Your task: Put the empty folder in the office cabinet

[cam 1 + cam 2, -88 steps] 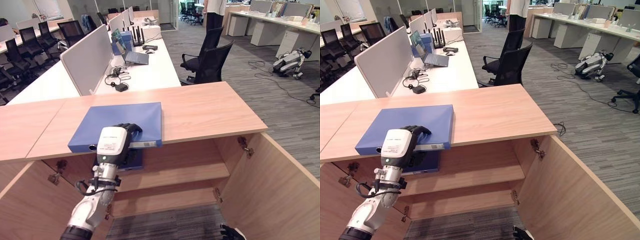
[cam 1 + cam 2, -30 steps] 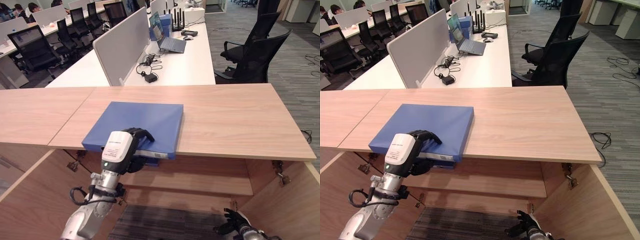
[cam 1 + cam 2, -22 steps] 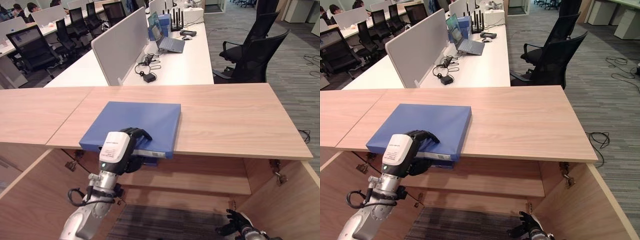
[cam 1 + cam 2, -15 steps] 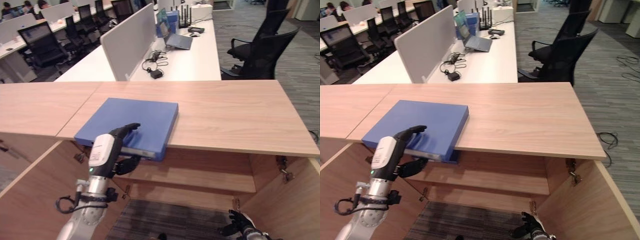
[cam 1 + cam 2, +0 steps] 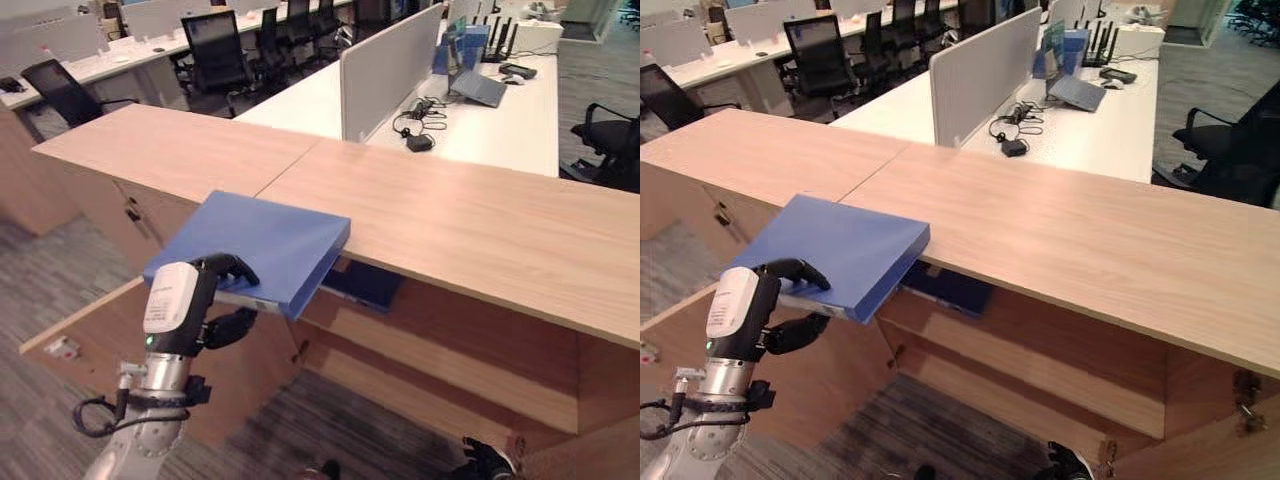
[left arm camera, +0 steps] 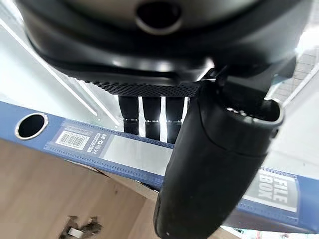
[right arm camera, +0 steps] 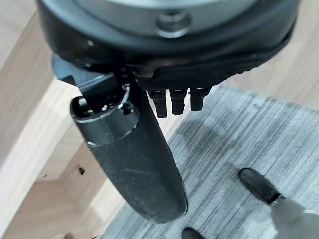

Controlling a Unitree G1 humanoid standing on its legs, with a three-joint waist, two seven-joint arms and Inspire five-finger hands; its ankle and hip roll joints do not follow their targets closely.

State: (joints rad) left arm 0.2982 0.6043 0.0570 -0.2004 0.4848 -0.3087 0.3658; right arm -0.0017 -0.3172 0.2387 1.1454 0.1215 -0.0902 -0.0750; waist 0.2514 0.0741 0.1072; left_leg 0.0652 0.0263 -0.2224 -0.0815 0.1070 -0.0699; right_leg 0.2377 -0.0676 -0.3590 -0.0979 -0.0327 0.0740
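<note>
The robot's left hand (image 5: 212,300) grips the spine edge of the blue folder (image 5: 258,243), fingers above and thumb beneath. A moment ago it lay flat on the counter (image 5: 480,225); now most of it juts past the front edge, freed for the open cabinet (image 5: 1040,365) below. The right hand (image 7: 124,164) hangs low, fingers relaxed.

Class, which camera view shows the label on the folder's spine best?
The left wrist view: the folder's spine label sits close up between thumb and fingers. Both eye views show the blue cover, the spine merely a thin edge.
</note>
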